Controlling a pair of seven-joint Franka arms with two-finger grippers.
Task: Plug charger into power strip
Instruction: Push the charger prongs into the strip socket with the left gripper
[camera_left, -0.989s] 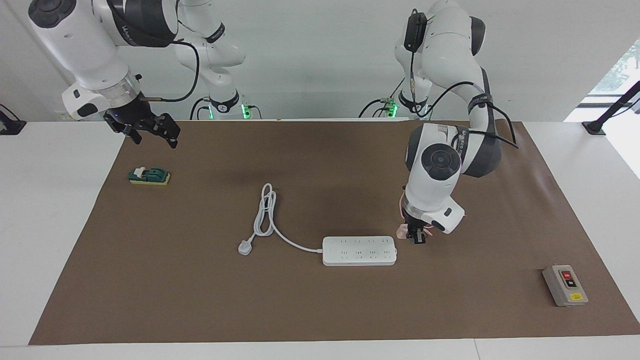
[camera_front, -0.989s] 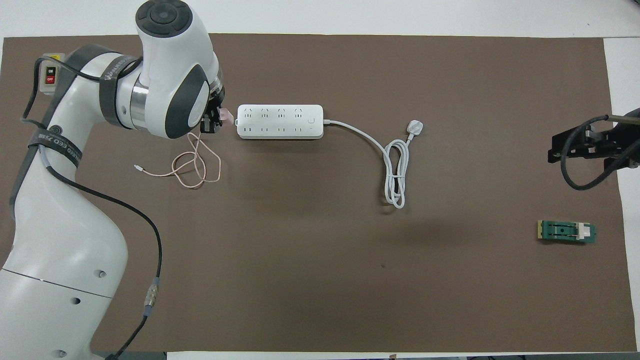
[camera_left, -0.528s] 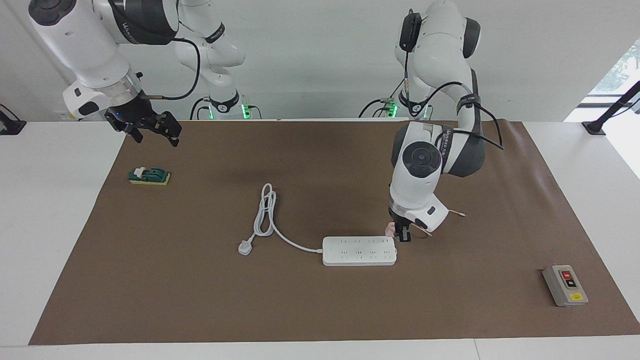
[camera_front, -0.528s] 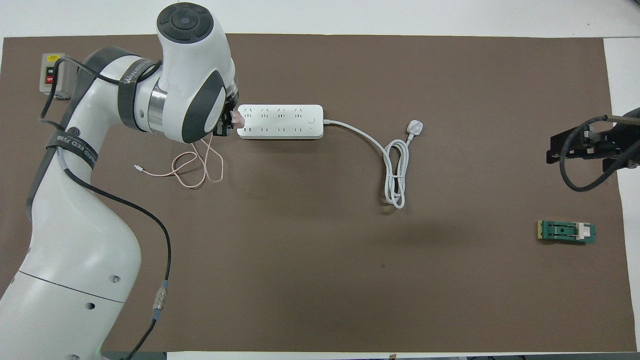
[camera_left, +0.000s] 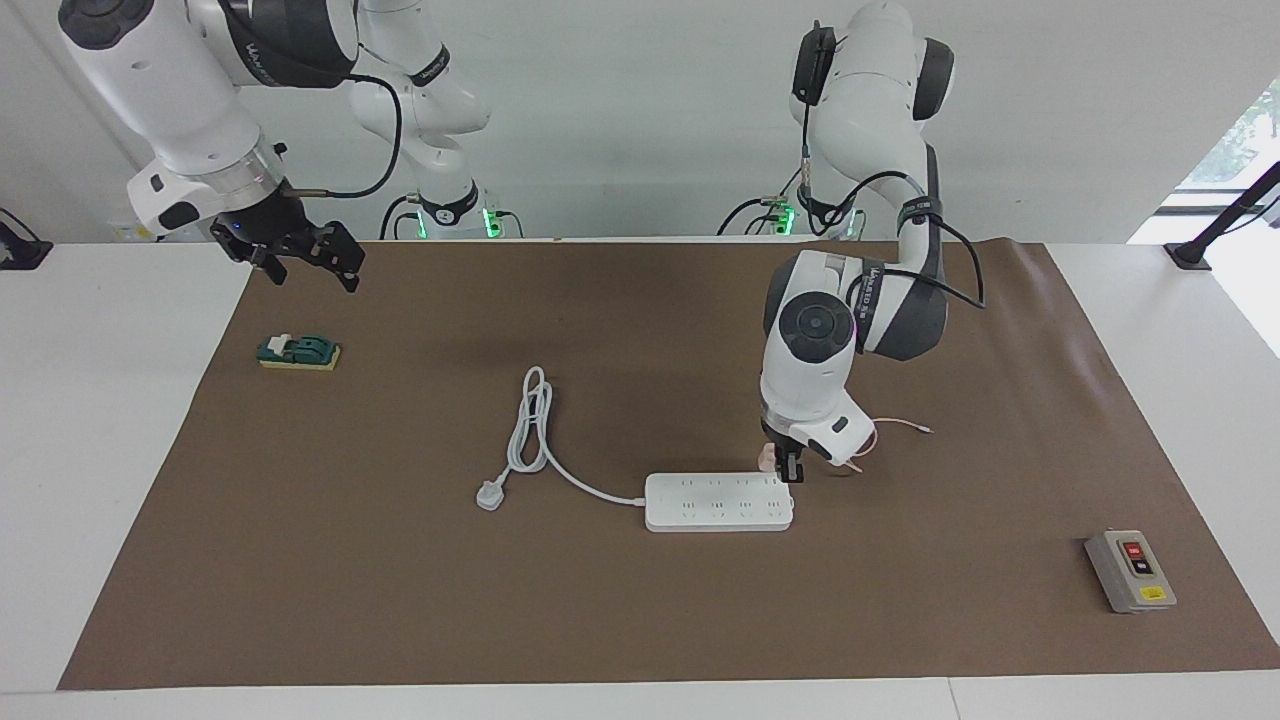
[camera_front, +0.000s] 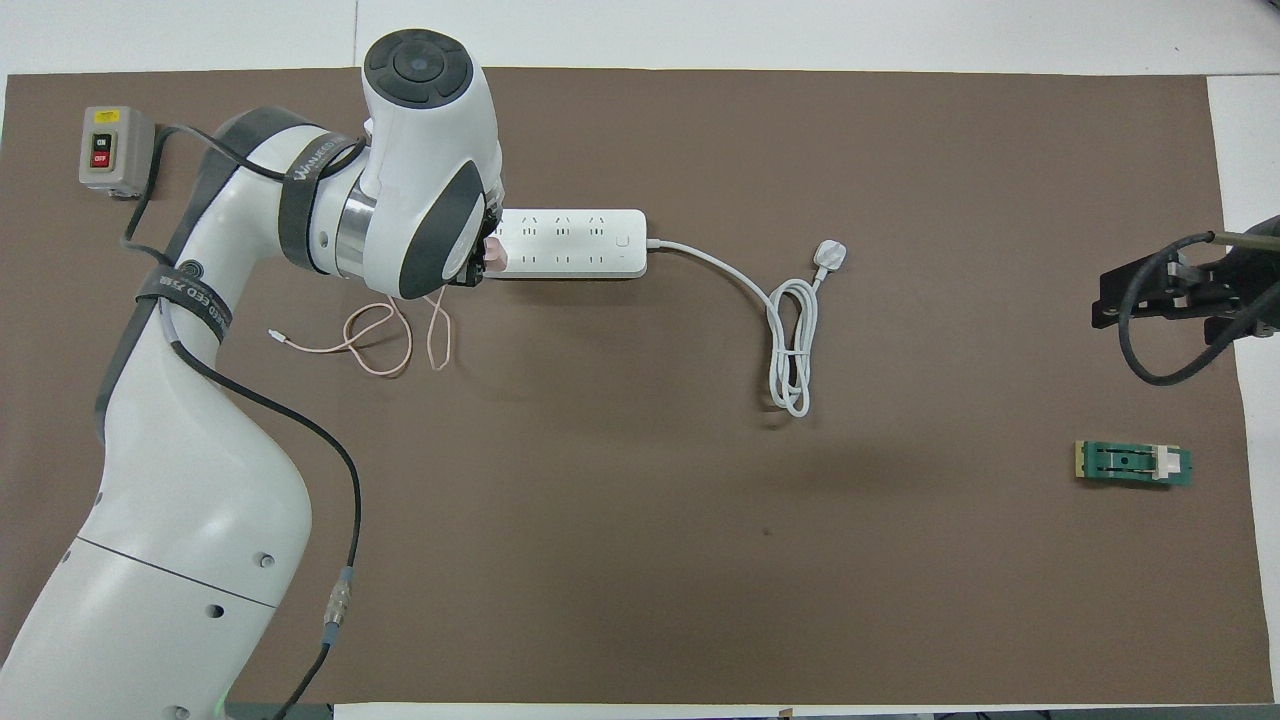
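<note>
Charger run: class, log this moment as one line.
left claw: shut on charger, over power strip end | right claw: open, waiting | plugged: not yet

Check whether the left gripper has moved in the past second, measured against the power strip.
Yes. The left gripper, holding the charger, has moved from beside the power strip to over its end toward the left arm's side of the table.

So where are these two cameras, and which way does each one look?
Facing view: high across the table, looking back at both robots; whole arms show, left gripper holding the charger over the power strip, right gripper waiting aloft.
Overhead view: above the robots' end, looking steeply down; left arm fills its left third, only the right gripper shows.
Both share the power strip, switch box and green part.
</note>
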